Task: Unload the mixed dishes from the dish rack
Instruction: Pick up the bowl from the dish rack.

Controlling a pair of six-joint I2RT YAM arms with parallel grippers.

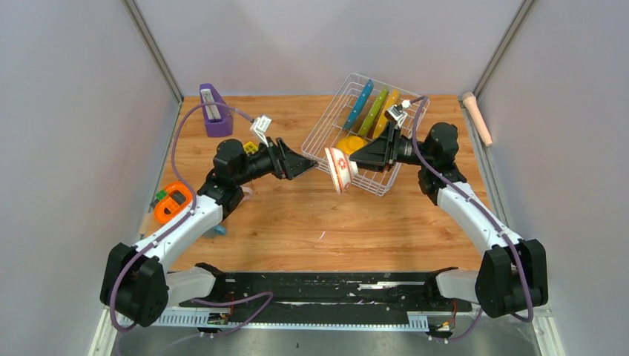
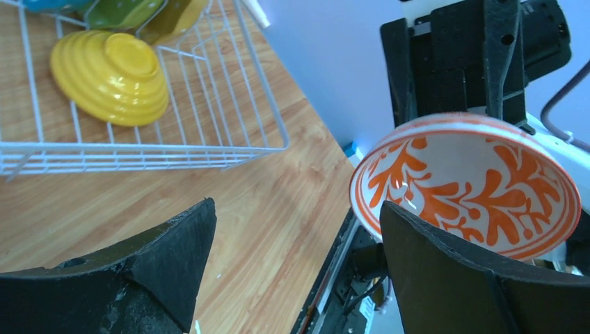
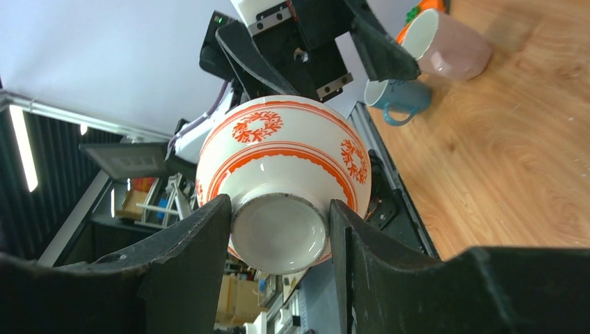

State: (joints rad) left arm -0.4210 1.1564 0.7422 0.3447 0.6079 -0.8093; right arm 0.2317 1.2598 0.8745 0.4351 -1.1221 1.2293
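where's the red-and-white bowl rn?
Top view, centre: the bowl is just outside the front edge of the rack, gripped by its base in the right end effector, facing the open left end effector.

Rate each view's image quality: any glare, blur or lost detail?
Top external: even light, sharp, only soft shadows. Left wrist: red-and-white bowl crisp, a small glare spot inside it; the dark near fingers lack detail. Right wrist: glaze reflections near the bowl's foot, bright strip light at left, cups slightly soft.
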